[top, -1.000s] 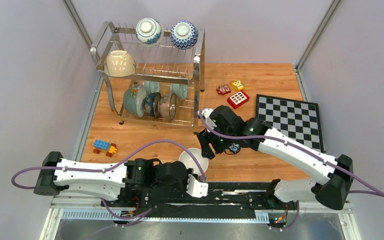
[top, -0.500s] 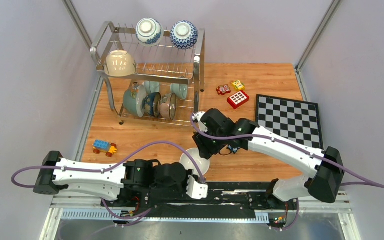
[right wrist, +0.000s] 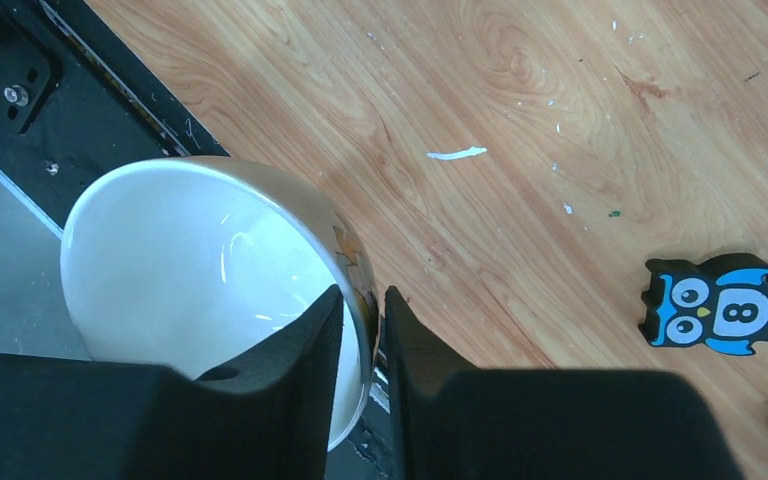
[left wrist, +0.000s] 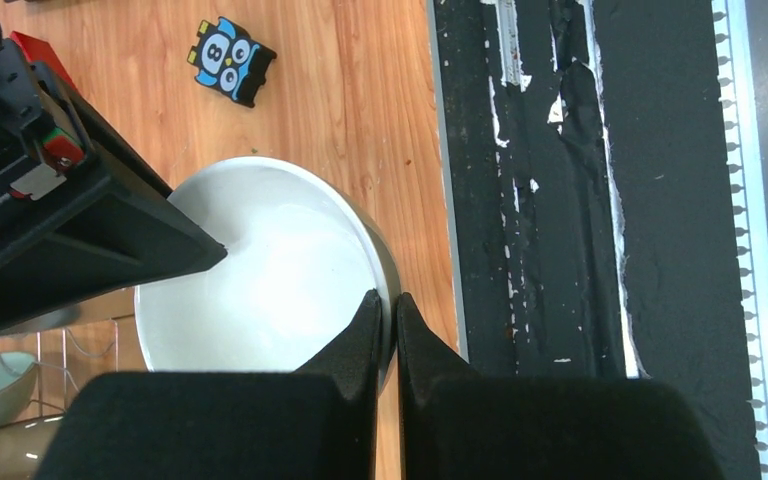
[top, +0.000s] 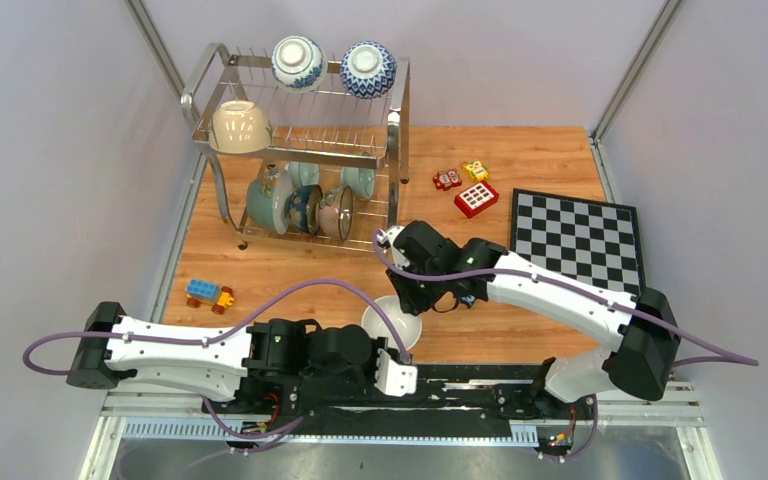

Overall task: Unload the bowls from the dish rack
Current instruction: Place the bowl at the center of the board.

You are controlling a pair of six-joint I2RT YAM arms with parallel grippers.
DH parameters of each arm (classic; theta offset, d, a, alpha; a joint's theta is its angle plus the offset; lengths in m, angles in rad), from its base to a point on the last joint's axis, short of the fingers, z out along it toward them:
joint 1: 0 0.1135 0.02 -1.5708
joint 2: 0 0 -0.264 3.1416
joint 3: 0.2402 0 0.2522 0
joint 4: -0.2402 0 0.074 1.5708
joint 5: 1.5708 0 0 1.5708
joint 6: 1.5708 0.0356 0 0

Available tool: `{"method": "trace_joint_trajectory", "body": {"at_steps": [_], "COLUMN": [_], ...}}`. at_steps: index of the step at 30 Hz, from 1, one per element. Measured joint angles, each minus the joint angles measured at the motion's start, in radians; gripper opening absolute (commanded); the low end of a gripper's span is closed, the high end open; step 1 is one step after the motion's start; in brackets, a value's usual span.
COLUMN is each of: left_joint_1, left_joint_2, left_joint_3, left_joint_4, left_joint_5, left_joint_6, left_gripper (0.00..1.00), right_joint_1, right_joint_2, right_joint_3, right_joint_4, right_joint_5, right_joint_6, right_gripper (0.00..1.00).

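A white bowl sits low over the wooden table near its front edge. My left gripper is shut on the bowl's near rim. My right gripper pinches the opposite rim, one finger inside and one outside. The steel dish rack stands at the back left. Its top tier carries a cream bowl and two blue-and-white bowls. Several more bowls, celadon and dark ones among them, stand on edge in the lower tier.
A chessboard lies at the right, with small toy blocks to its left, toward the back. A Lego piece lies at the left. An owl block rests to the right of the bowl. The black base rail runs along the front edge.
My right arm has swung left and down onto the white bowl, and its fingers have closed over the rim. The left arm and the bowl have barely moved.
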State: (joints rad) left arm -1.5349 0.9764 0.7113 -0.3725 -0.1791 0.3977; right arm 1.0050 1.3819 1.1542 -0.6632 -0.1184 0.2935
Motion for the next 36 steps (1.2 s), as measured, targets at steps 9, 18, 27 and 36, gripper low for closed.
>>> {"method": "trace_joint_trajectory", "body": {"at_steps": [9, 18, 27, 36], "left_joint_1": [-0.002, -0.006, -0.006, -0.006], "left_joint_2": [-0.009, 0.021, -0.169, -0.392], "left_joint_3": [-0.006, -0.005, -0.116, -0.257], "left_joint_4": [0.003, 0.038, 0.215, 0.275], "left_joint_5": [-0.001, -0.064, -0.208, -0.537], "left_joint_6": [-0.028, -0.137, -0.312, -0.656], "left_gripper": [0.00, 0.40, 1.00, 1.00], "right_joint_1": [0.024, 0.035, 0.035, 0.035], "right_joint_2": [0.020, -0.080, -0.329, -0.607], "right_joint_3": [-0.009, -0.063, -0.160, -0.294], "right_joint_4": [-0.010, -0.005, -0.043, -0.077], "right_joint_5": [0.034, 0.132, 0.298, 0.465], "right_joint_6": [-0.021, 0.011, 0.076, 0.211], "right_gripper": [0.03, 0.03, 0.03, 0.03]}}
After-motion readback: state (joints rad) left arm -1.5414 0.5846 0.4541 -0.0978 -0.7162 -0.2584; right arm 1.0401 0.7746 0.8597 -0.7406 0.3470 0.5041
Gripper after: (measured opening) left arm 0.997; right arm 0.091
